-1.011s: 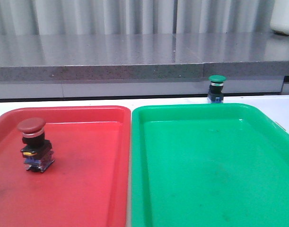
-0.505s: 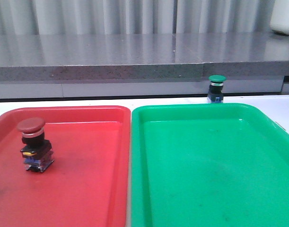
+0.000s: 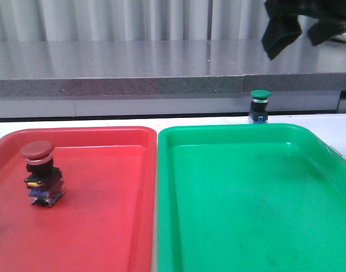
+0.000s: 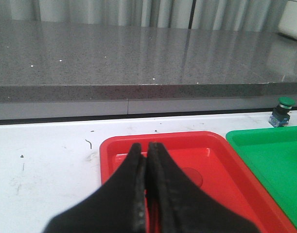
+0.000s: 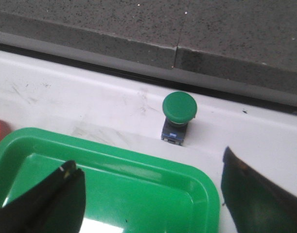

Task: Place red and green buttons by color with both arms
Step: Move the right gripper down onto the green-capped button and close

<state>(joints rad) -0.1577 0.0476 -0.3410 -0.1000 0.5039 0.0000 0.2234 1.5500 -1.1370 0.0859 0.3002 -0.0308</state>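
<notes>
The red button (image 3: 41, 173) stands upright in the left part of the red tray (image 3: 105, 226). Its cap (image 4: 193, 177) shows partly behind my left gripper (image 4: 147, 151), which is shut and empty above that tray's near end. The green button (image 3: 259, 106) stands on the white table just behind the green tray (image 3: 246, 204). My right gripper (image 3: 294, 45) hangs open and empty high above it. In the right wrist view the green button (image 5: 179, 115) sits beyond the open right gripper (image 5: 149, 162), past the green tray's far corner (image 5: 197, 179).
A raised grey stone ledge (image 3: 133, 68) runs along the back of the white table. A white container (image 3: 340, 20) stands at its far right. The two trays lie side by side, nearly touching.
My right gripper has come into the front view at the upper right, above the green button. Both buttons and trays have stayed where they were.
</notes>
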